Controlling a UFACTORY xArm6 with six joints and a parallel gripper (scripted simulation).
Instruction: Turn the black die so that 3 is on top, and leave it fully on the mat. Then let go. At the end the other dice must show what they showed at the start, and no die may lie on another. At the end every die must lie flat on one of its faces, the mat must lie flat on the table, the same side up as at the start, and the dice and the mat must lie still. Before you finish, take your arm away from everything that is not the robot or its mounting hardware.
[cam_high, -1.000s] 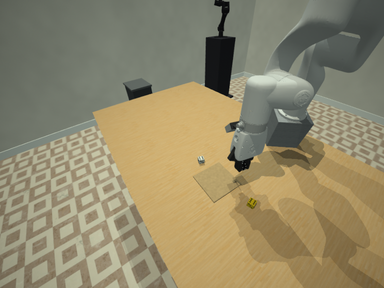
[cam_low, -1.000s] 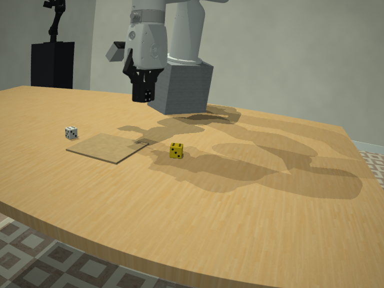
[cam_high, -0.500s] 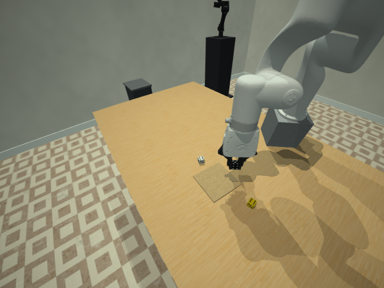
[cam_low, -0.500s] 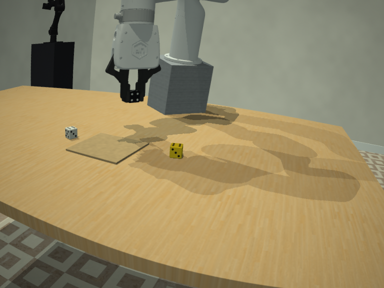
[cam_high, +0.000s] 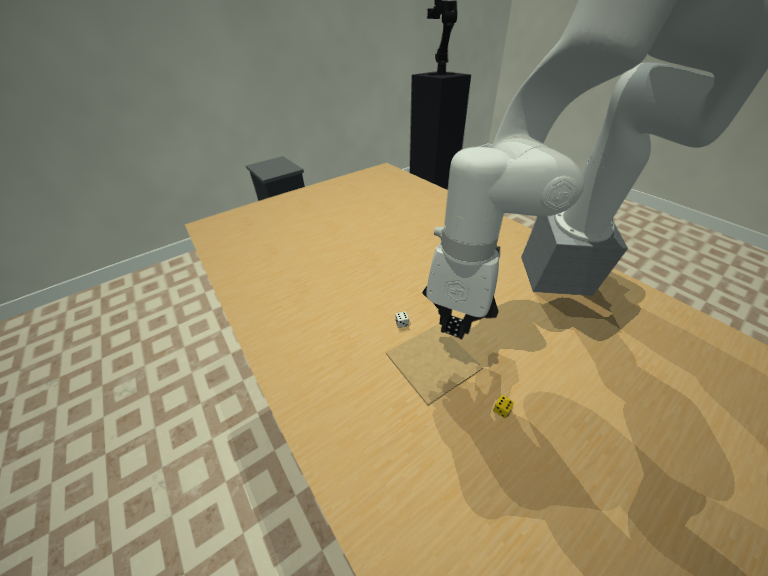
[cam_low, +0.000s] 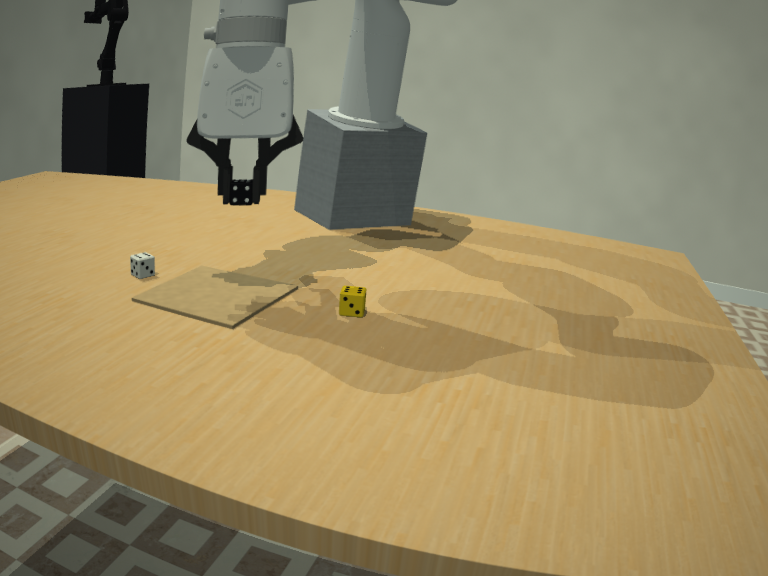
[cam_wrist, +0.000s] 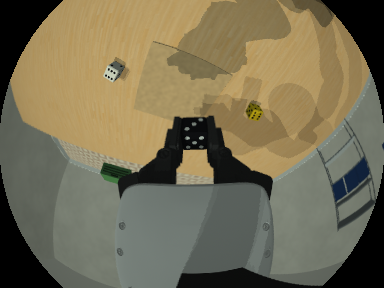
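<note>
Shadows of the arm are spreading across the near part of the broad light wooden desk (cam_low: 397, 471), and just at their left edge a small yellow die with black pips (cam_low: 352, 301) is lying flat on the wood, showing six pips on top in the exterior view. Just to its left, apart from it, a thin square tan mat (cam_low: 186, 297) is lying flat on the desk, its right corner falling under the shadow. Beyond the mat's far left corner, near it but not touching, a small white die with black pips (cam_low: 142, 265) is sitting flat on the desk. Above the far side of the mat, the black two-fingered pincer (cam_low: 241, 189) is hanging from the white robot arm (cam_high: 496, 192), pointing straight down, and it is partly closed, its fingers (cam_low: 225, 176) pressing on opposite sides of the small black die with white pips (cam_low: 241, 191). That die is being held in the air, clear of both mat and desk; in the exterior view its face towards the camera is showing four pips, and what its upper face shows I cannot tell. Farther back, the arm is standing on a grey block pedestal (cam_low: 347, 186) at the far side of the desk, and beyond the desk a tall black column (cam_high: 437, 124) is standing by the grey wall.
</note>
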